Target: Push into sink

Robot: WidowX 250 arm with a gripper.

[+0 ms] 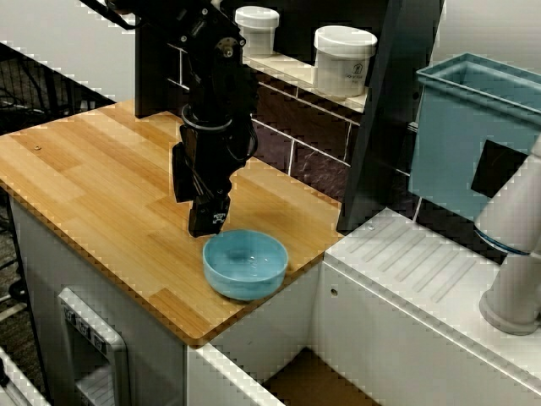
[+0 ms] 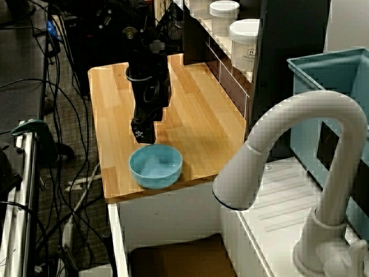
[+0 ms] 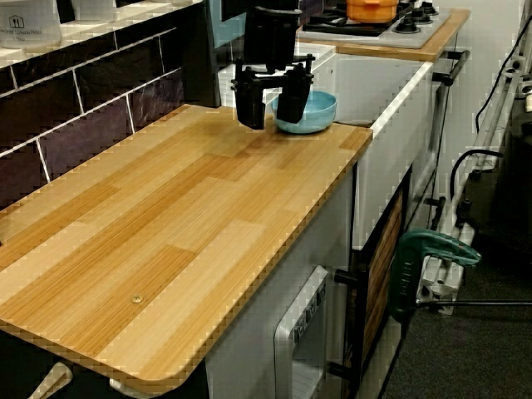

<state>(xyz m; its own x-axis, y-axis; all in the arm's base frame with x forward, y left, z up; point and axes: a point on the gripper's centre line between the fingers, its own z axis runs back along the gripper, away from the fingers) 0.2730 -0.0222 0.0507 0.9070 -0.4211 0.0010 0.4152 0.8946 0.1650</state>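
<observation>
I see the pincer [image 3: 271, 108] with its black fingers spread apart, empty, hanging low over the wood-grain counter [image 1: 93, 186], just behind the bowl [image 1: 245, 264]. Bowl is smooth, round, light blue, sitting upright at the counter's corner edge beside the sink [image 1: 313, 385]. Sink is a sunken rectangular basin, plain white walls, brown floor, right below that edge. White curved faucet [image 2: 300, 150] stands over the ridged drainboard [image 1: 423, 262].

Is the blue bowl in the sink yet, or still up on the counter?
Still on the counter: the blue bowl sits upright near the wooden counter's edge, above the sink.
</observation>
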